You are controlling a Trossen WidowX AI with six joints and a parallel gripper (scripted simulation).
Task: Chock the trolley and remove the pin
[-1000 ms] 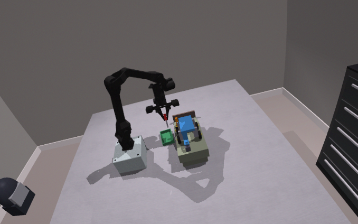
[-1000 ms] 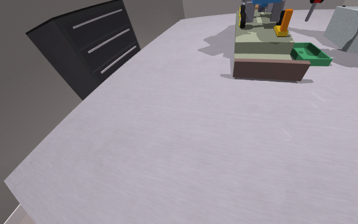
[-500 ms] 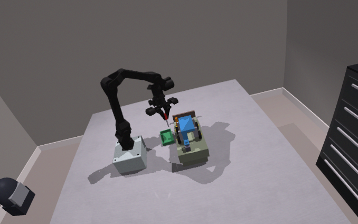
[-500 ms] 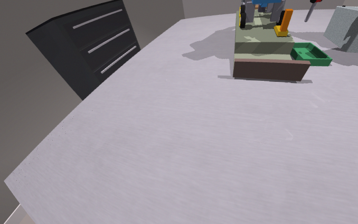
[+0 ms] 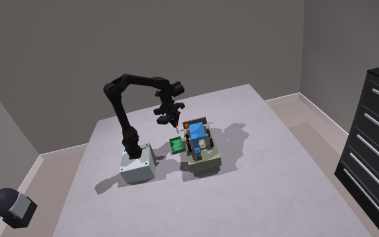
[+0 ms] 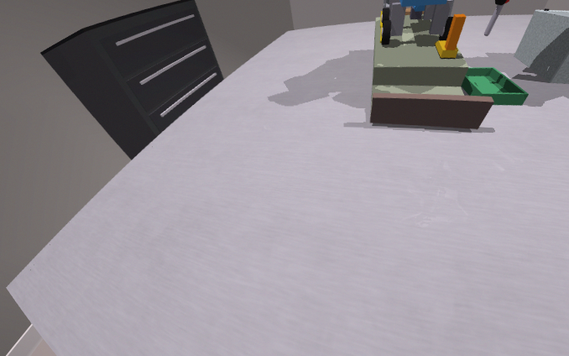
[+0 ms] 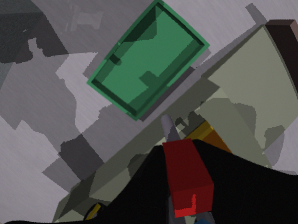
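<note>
While my fingers [image 5: 175, 121] grip the pin [image 5: 176, 126] by its red head, its grey shaft hangs down in the air, just beside the ramp [image 5: 205, 160] and above the far end of the tray [image 5: 176, 145]. From the wrist, the red head [image 7: 189, 177] sits clamped between my dark fingers, with the tray [image 7: 148, 58] lying ahead and below on the worktop [image 5: 265, 167]. The trolley [image 5: 197, 133], blue on top, stands on the ramp. The chock [image 6: 451, 39] stands on the slope at the trolley's downhill side, close to a black wheel [image 6: 448, 26]; whether they touch I cannot tell. No brand, label or writing can be read on anything. A black drawer cabinet [image 6: 138, 71] stands beside the worktop.
</note>
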